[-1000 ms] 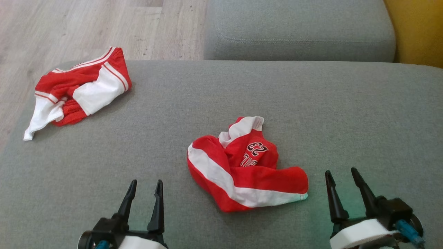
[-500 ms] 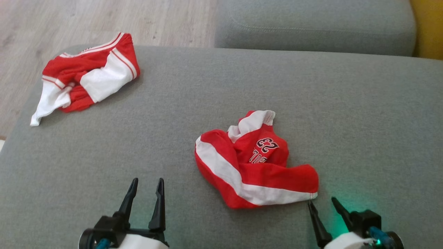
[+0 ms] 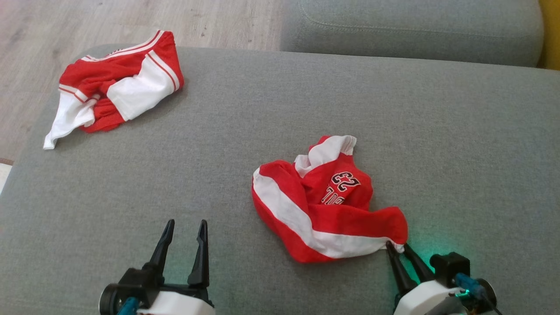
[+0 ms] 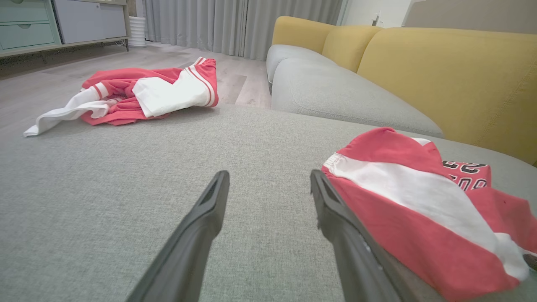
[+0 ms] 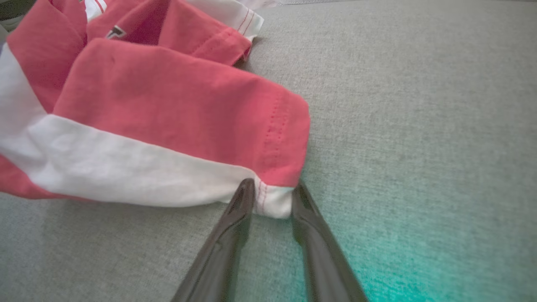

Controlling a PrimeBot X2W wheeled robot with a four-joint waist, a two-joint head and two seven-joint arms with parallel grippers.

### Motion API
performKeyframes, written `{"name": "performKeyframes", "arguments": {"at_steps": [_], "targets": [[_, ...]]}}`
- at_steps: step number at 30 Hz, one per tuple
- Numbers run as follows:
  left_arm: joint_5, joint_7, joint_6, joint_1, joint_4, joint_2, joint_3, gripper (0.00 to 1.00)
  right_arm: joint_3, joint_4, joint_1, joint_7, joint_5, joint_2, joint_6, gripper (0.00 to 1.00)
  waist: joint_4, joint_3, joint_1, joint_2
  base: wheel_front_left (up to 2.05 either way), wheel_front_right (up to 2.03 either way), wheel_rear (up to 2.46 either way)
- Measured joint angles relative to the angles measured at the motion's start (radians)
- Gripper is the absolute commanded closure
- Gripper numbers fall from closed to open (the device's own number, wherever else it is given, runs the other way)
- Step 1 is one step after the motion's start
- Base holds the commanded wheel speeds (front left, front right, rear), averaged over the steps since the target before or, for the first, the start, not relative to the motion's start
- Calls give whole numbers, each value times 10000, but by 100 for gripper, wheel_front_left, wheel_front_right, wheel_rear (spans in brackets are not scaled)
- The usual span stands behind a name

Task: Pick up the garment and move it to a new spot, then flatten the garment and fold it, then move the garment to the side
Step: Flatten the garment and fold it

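Observation:
The garment is a crumpled red and white jersey with a black number, lying mid-cushion; it also lies at the right of the left wrist view. My right gripper sits at its near right corner. In the right wrist view the two fingers straddle the white hem corner of the garment, and the right gripper is closing on it. My left gripper stands open over bare cushion, left of the garment. Its right finger nearly touches the cloth in the left wrist view, where the left gripper holds nothing.
A second red and white garment lies bunched at the far left corner of the grey cushion. Another grey seat cushion lies beyond, with a yellow sofa back to the right. Wooden floor lies past the left edge.
My right gripper moved left to the garment's near right corner and began closing its fingers on the hem. The head camera tilted, shifting the whole picture. The left gripper stayed open.

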Motion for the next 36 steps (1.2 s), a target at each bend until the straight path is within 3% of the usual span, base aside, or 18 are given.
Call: {"name": "performKeyframes", "arguments": {"at_steps": [1, 3, 4, 8, 13, 21, 27, 31, 36], "targets": [[0, 0, 2, -1, 0, 0, 2, 0, 17, 35, -30, -2, 56, -2, 0, 75, -16, 6, 0, 0, 0, 0, 0], [0, 0, 2, -2, -4, 0, 10, 0, 52, 96, -116, -12, 102, 0, 0, 97, -57, 18, -1, 0, 0, 0, 0], [0, 0, 2, -5, -4, 0, 12, 0, 50, 105, -168, -13, 127, 0, 0, 100, -85, 26, -1, 0, 0, 0, 0], [0, 0, -15, -81, -2, -2, 0, 0, -44, 54, -215, -59, 123, 0, 0, 100, -179, 62, -1, 0, 0, 0, 0], [-21, 6, -316, -757, 205, -6, -247, 0, -861, -188, -303, -84, -322, 0, 0, 100, -327, 158, -1, 0, 0, 0, 0], [-988, 1471, -629, -2292, 1162, 52, -1939, 0, -1308, -560, -840, 228, -846, -247, 0, 100, -515, 395, 0, 0, 0, 0, 0], [-2679, 3080, -704, -3455, 1528, 909, -3835, 0, -1237, -654, -1004, 355, -846, -339, 0, 100, -644, 608, 0, 0, 0, 0, 0], [-3549, 3438, -704, -3857, 1639, 1511, -4234, 0, -1156, -656, -1011, 355, -844, -341, 0, 100, -721, 753, 0, 0, 0, 0, 0], [-4447, 3590, -704, -4107, 1674, 1753, -4614, 0, -1051, -658, -1171, 357, -840, -355, 0, 100, -771, 890, 0, 0, 0, 0, 0]]}}
